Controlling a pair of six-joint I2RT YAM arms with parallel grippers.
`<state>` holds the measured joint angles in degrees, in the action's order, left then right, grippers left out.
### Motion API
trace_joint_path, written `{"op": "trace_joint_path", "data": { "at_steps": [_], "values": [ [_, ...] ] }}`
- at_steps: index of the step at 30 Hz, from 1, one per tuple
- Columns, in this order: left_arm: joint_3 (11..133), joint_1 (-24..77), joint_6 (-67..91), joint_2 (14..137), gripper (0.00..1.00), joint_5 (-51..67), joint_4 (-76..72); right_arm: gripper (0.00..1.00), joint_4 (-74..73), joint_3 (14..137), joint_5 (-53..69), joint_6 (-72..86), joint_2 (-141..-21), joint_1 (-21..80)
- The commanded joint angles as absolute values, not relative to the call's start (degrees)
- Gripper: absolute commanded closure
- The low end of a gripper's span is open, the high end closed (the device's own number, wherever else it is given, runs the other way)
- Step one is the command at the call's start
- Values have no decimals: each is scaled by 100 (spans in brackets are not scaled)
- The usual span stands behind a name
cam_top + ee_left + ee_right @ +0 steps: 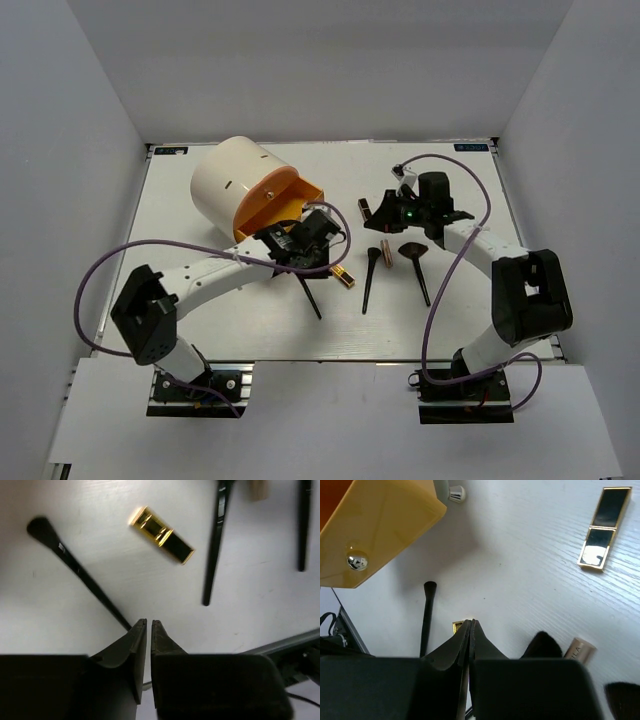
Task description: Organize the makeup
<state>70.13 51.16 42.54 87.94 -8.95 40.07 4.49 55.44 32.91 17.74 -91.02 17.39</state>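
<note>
The left jaws are drawn almost together, with only a hairline slit between them and nothing in it. They hang over the white desk (200, 330). The handle tip of a thin black brush with a rounded head (75, 565) ends just beside them. Further out lies a short gold-and-black lipstick (161, 535), flat and at a slant. Past it lies a second slim black brush handle (214, 550).

The right jaws are pressed shut and empty, above the middle of the desk. Just beside them lie the dark bristles of a round-headed brush (412, 250) and a slim rose-gold tube (580, 651). A glossy black lipstick with gold edging (603, 527) lies farther off, apart from the rest.

Behind the left arm, a big cream cylinder (235, 175) lies on its side. Its orange front flap (375, 525) is open and carries a small silver knob (357, 560).
</note>
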Motion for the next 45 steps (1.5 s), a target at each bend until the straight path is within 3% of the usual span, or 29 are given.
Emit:
{"op": "trace_joint_path", "data": {
  "at_steps": [1, 7, 14, 27, 30, 36, 45],
  "values": [
    [7146, 5256, 5026, 8938, 79, -1545, 4736, 97, 659, 5388, 3313, 1670, -8789, 1591],
    [6838, 5598, 5493, 9315, 48, -2108, 4702, 97, 756, 5080, 3392, 1723, -8631, 1380],
    [6812, 5774, 5555, 9984, 45, -2347, 4580, 97, 773, 5062, 3437, 1723, -8578, 1292],
    [6082, 5774, 5581, 10151, 44, -2198, 3798, 97, 826, 4878, 3445, 1819, -8411, 1116],
    [5915, 5774, 5537, 10125, 47, -1996, 3622, 97, 844, 4887, 3454, 1819, -8402, 1099],
    [5748, 5827, 5116, 9968, 74, -1592, 3542, 98, 870, 4896, 3515, 1819, -8402, 1055],
    [5677, 6204, 4659, 8641, 96, -1511, 4121, 98, 914, 4816, 3674, 1740, -8341, 1037]
  ]
}}
